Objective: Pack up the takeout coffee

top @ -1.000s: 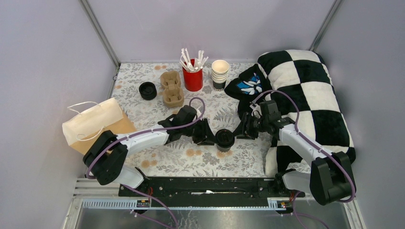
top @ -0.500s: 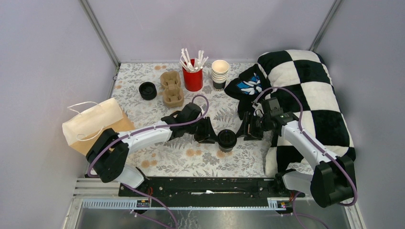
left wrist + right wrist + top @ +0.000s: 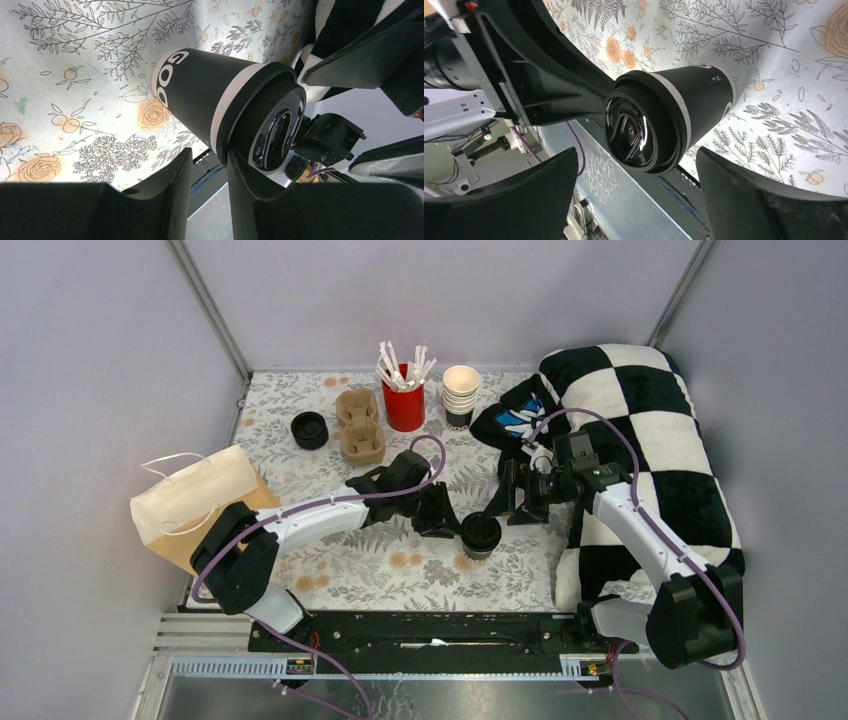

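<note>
One takeout coffee cup, black with a black lid, stands on the flowered cloth at mid table. It also shows in the wrist views as the cup and the cup. My left gripper is at its left, jaws a narrow gap apart. One of its fingers lies against the lid's rim, and nothing fills the gap of the left gripper. My right gripper stands wide open. The lid sits between the spread jaws of the right gripper with room on both sides. A stack of black lids lies at the back left.
A cardboard cup carrier lies beside the black lids. A red cup of white sticks and a stack of cream cups stand behind. A paper bag lies at the left. A checkered pillow fills the right side.
My right gripper has opened wide and let go of the cup. The cup and my left gripper have shifted slightly to the right.
</note>
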You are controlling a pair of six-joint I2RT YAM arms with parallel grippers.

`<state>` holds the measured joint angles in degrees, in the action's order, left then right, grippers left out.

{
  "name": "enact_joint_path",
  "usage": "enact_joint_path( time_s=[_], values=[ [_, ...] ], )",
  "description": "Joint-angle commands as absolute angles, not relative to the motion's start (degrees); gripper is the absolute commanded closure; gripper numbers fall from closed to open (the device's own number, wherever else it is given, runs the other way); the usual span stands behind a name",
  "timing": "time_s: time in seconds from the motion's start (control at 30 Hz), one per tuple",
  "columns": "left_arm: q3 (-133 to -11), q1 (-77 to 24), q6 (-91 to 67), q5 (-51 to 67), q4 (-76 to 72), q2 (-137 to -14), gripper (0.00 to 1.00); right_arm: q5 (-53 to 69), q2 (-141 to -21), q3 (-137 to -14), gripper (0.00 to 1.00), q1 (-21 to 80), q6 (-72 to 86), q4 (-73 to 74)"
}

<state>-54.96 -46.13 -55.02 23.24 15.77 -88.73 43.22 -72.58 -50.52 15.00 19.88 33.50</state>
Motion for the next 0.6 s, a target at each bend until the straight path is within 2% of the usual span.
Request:
enact_joint_path(
  time_s=[0.0, 0.33, 0.57],
  values=[
    [-52.96, -46.54, -50.24, 13.09, 28.47, -92.83, 0.65, 48.20, -75.15, -49.17, 0.05, 14.72, 16.97, 31.70],
    [-58.54, -46.49, -48.21, 12.57, 34.45, -89.25, 0.56, 50.79, -75.50, -46.37, 0.06, 12.31, 17.90, 28.36],
    [-63.05, -46.06, -46.21, 12.90, 36.04, -88.96, 0.53, 51.49, -75.97, -46.07, 0.06, 12.29, 18.47, 27.64]
  ],
)
